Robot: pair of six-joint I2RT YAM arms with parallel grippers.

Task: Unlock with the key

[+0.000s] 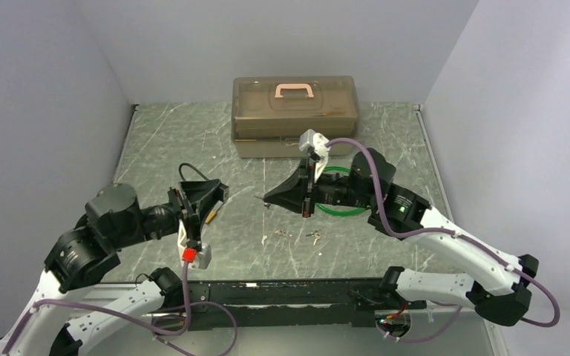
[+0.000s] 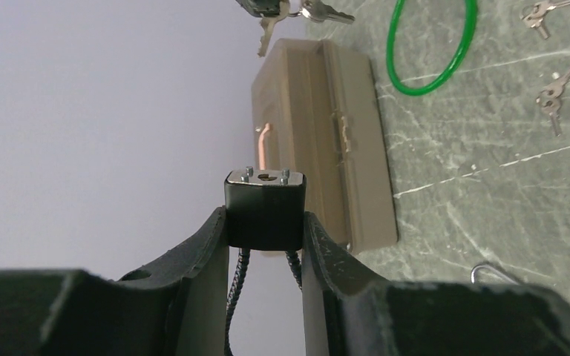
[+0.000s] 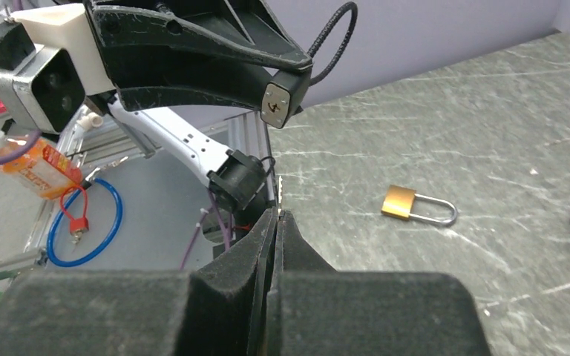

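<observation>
Above the table's middle, we find the left gripper [image 2: 265,228] clamped around a black padlock [image 2: 265,208], the right gripper [image 3: 277,221] pinching a key [image 3: 279,196].

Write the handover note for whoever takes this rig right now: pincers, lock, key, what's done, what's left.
Left pincer: shut on the black lock, with the keyhole facing the right arm.
Right pincer: shut on the key, aimed at the lock but not touching it.
Done: lock and key are both held off the table.
Left: line up the key, insert it, turn, open.
Unused on the table: brass padlock, spare keys.
</observation>
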